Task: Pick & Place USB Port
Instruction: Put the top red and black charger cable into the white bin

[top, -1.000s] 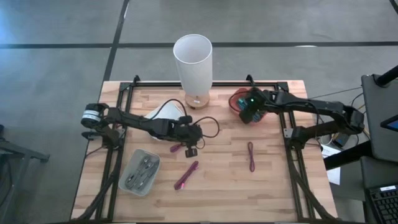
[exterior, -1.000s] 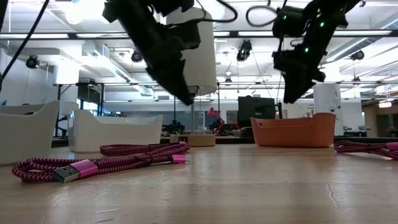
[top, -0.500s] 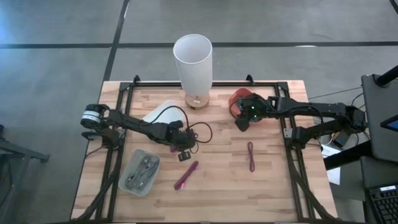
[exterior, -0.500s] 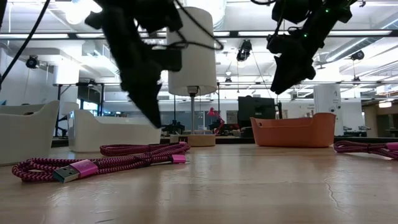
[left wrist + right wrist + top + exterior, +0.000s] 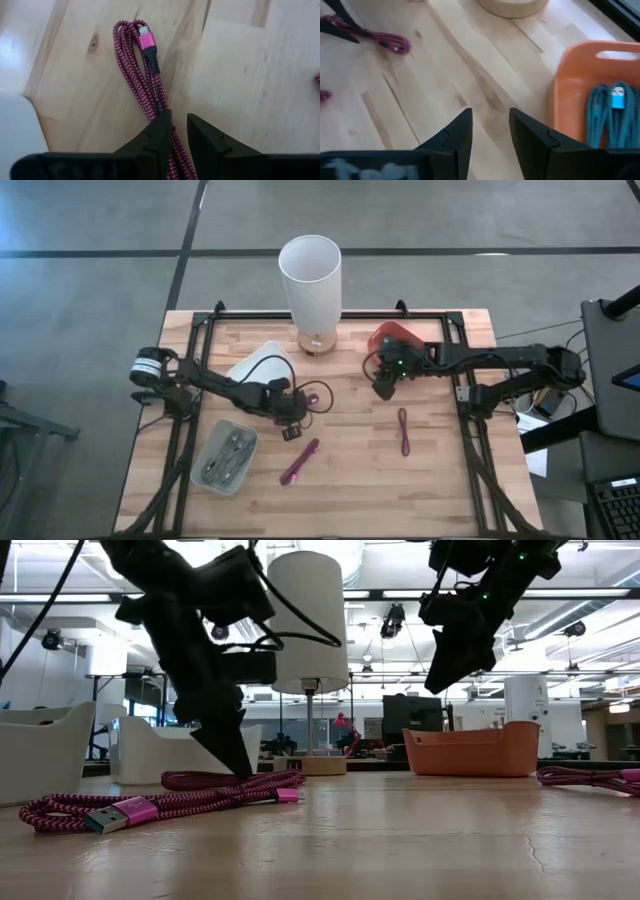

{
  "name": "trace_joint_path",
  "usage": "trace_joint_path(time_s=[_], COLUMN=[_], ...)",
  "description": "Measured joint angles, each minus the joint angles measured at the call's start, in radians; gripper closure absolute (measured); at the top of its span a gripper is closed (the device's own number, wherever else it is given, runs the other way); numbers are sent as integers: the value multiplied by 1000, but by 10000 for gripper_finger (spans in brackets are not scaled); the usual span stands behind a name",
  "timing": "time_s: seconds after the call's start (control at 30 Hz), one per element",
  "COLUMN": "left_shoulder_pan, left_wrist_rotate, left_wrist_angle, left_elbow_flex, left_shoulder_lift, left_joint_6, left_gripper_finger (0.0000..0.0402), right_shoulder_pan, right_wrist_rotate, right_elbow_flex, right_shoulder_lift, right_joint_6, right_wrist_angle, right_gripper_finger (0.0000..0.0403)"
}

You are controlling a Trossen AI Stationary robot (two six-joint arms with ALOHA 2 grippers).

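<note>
A bundled pink USB cable (image 5: 145, 75) lies flat on the wooden table (image 5: 360, 470), its plug end (image 5: 146, 39) pointing away from my left gripper. My left gripper (image 5: 179, 125) hangs low over the cable's near end (image 5: 232, 780), fingers a narrow gap apart with nothing clearly between them. My right gripper (image 5: 490, 122) hovers open and empty above bare wood beside the orange bin (image 5: 580, 85), which holds a teal cable (image 5: 610, 107). In the high view my left gripper (image 5: 294, 422) is left of centre and my right gripper (image 5: 382, 388) is just near of the orange bin (image 5: 392, 337). My left gripper slants down from the table's left side, with one finger (image 5: 159, 132) lying over the pink cable's strands (image 5: 156, 102). I cannot tell whether it touches them. The cable lies flat on the wood.
Two more pink cables lie on the table, one near the front (image 5: 300, 462) and one to the right (image 5: 403, 430). A grey tray (image 5: 226, 457) of cables sits front left, a white bin (image 5: 258, 363) behind my left arm, and a white lamp (image 5: 310, 275) at the far edge.
My left gripper has come down and drawn back toward the table's left, ending just over the pink cable. My right gripper has swung away from the orange bin toward the table's middle, staying high.
</note>
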Motion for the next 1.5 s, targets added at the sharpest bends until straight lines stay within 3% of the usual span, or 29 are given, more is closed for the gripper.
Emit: trace_joint_path(time_s=[0.5,0.73,0.93,1.27,1.4,1.5], left_shoulder_pan=[0,0,14,55,57,57], left_wrist_rotate=[-8,-15,-76,-78,-68,-55], left_wrist_angle=[45,47,-13,-16,-6,-2], left_elbow_flex=[-41,17,37,-27,-33,-33], left_shoulder_lift=[-1,-1,-1,0,0,0], left_joint_6=[-17,120,162,101,97,95], left_gripper_finger=[322,323,287,206,207,231], right_shoulder_pan=[93,110,114,114,114,114], right_wrist_rotate=[-1,-2,-2,-2,-2,-2], right_elbow_flex=[0,0,0,0,0,0], right_shoulder_lift=[129,186,202,202,202,202], right_joint_6=[0,0,0,0,0,0], right_wrist_angle=[172,186,200,254,267,277], right_gripper_finger=[310,322,329,322,322,328])
